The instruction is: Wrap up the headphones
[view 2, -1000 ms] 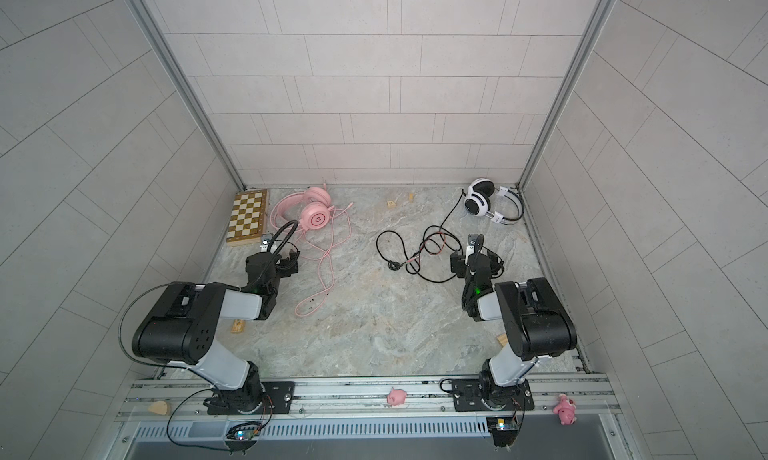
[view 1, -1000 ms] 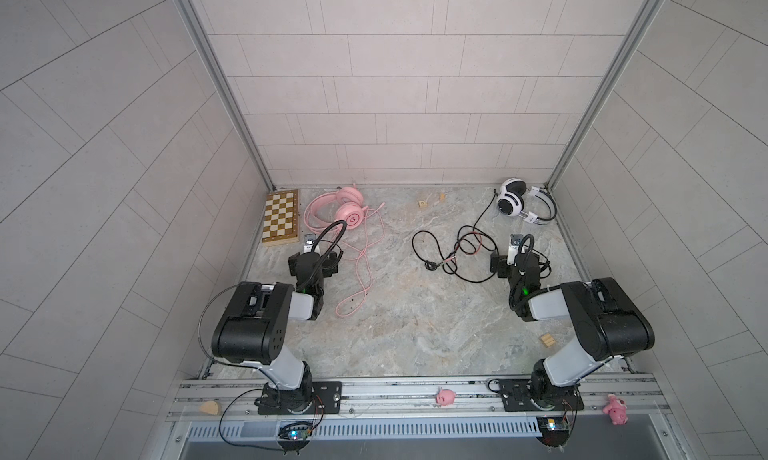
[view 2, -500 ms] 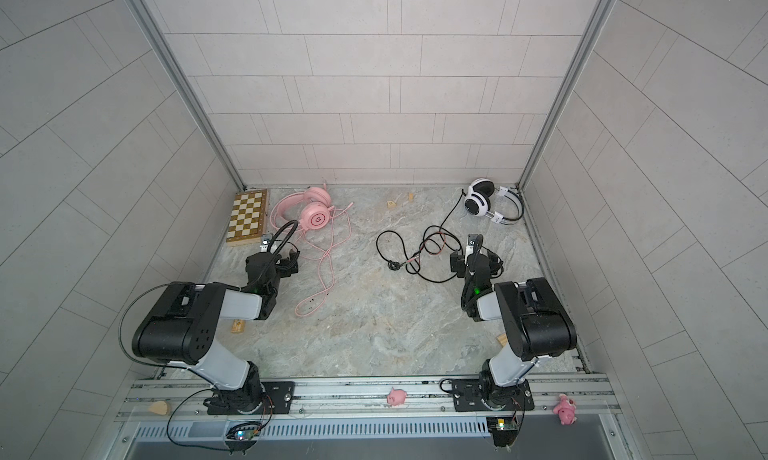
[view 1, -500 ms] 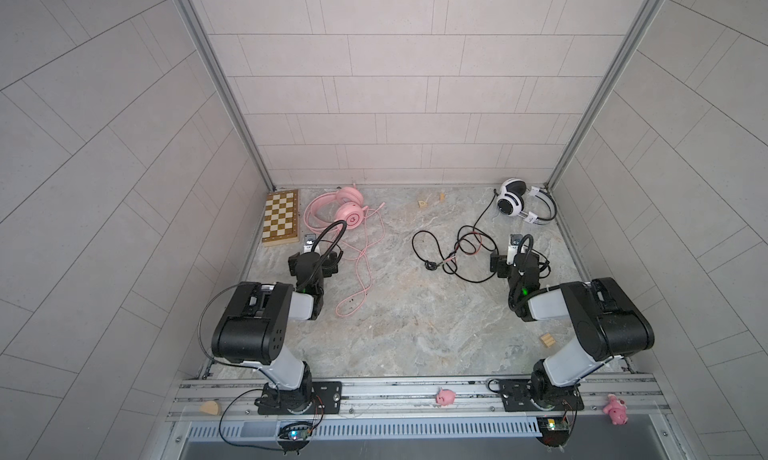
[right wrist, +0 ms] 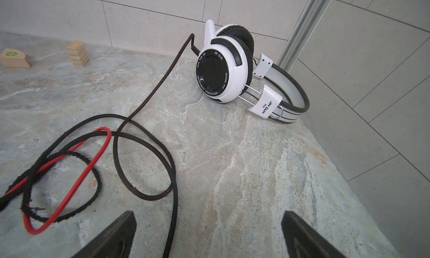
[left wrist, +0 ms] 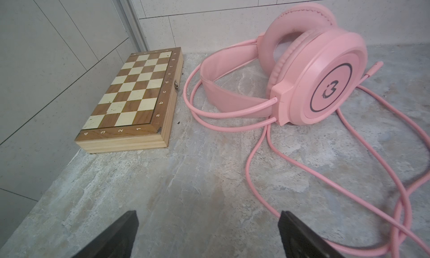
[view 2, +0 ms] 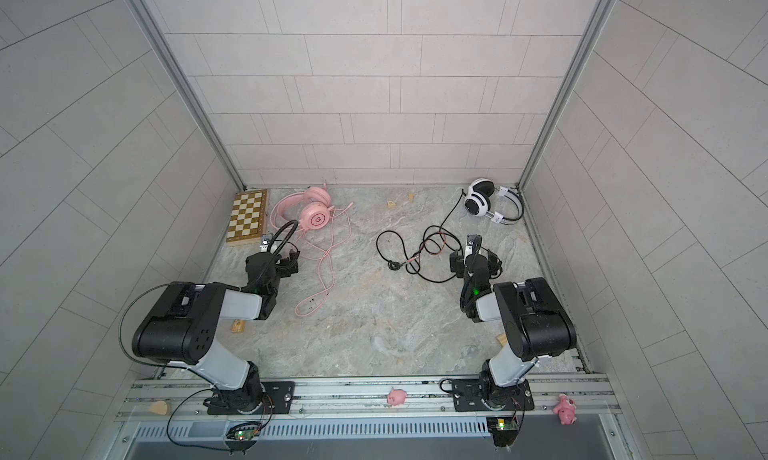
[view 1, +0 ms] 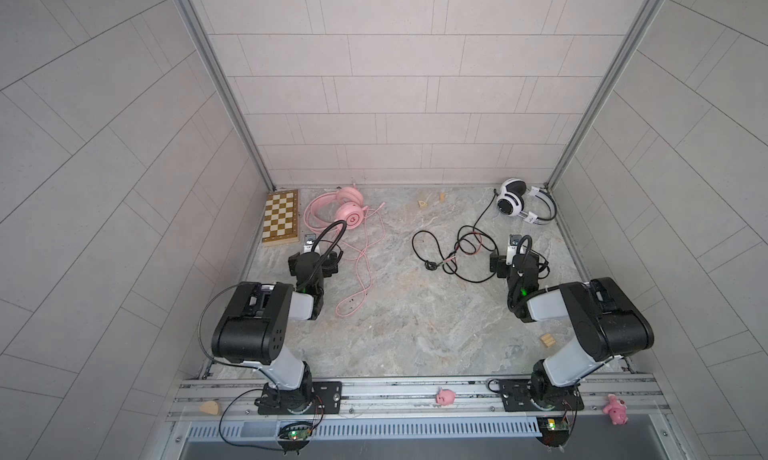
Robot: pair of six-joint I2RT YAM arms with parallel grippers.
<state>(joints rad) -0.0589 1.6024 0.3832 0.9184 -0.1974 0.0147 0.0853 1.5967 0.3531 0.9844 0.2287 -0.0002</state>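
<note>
Rail (view 1: 395, 389) came first, along the bottom edge of both top views, with a pink pig toy (view 1: 445, 396) lying on it at bottom centre. From it the left arm (view 1: 249, 325) and the right arm (view 1: 602, 321) rose at lower left and lower right, over the marble table (view 1: 415, 333). We found the left gripper (left wrist: 208, 222) spread wide, holding nothing; the right gripper (right wrist: 209, 219) was spread wide too, and empty. Just right of the left gripper, the pink cable (view 1: 365, 271) ran in loose loops through the centre left of the frame. Left of the right gripper, the black cable (view 1: 465, 252) lay in untidy loops at centre right, with a red wire (right wrist: 93, 166) tangled in it; in the right wrist view one strand passed on the table between the fingers (right wrist: 111, 240), not pinched. Farther up, the pink headphones (view 1: 345, 211) lay near the back wall, beside a closed chessboard (view 1: 282, 217) in the left corner. The white headphones (view 1: 519, 202) lay in the far right corner, well apart from both grippers.
</note>
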